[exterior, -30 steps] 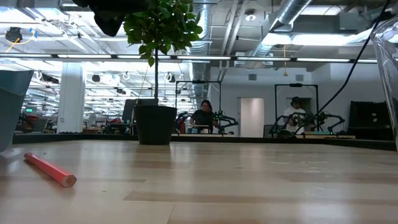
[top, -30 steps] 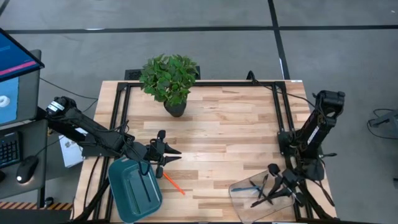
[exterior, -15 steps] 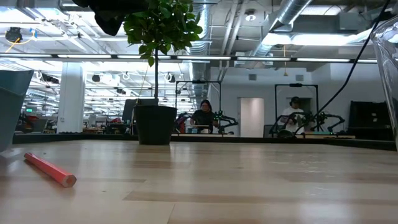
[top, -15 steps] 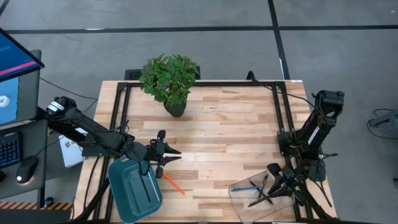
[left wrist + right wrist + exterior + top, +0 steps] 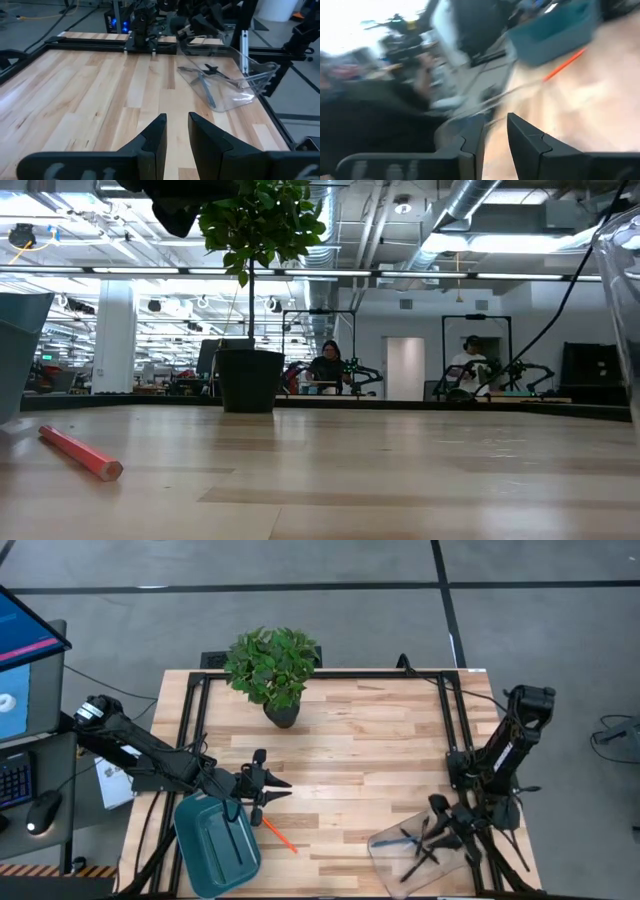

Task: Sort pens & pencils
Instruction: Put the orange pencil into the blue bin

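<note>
The orange pencil [image 5: 280, 835] [image 5: 80, 453] lies flat on the wood beside the teal tray [image 5: 212, 840]. A blue pen [image 5: 400, 838] [image 5: 207, 95] and black pens [image 5: 420, 858] lie inside the clear tray [image 5: 390, 848] [image 5: 235, 85] at the table's near right. My right gripper [image 5: 441, 828] [image 5: 492, 125] is at that tray's far right rim, its fingers a narrow gap apart. My left gripper [image 5: 288, 789] [image 5: 178, 125] hovers part open at the teal tray's far right corner, pointing right, holding nothing. My right gripper is not pinching the clear tray's far right rim [image 5: 487, 102] between its two fingers, coming roughly level from the table's right side. The wrist view is smeared, so any contact does not show. The tray's left near corner [image 5: 372, 843] stays on the table.
A potted plant [image 5: 273, 668] [image 5: 250, 370] stands at the far middle of the table. A black frame [image 5: 447, 720] runs along the table's edges. Bare wood lies between the two trays. People sit in the room beyond the table.
My right gripper has shifted a little at the clear tray and is still moving. The tray's right side has moved with it: its wall has edged left in the low view, and the black pens inside have slid slightly toward the near edge. The left arm and the orange pencil have kept still.
</note>
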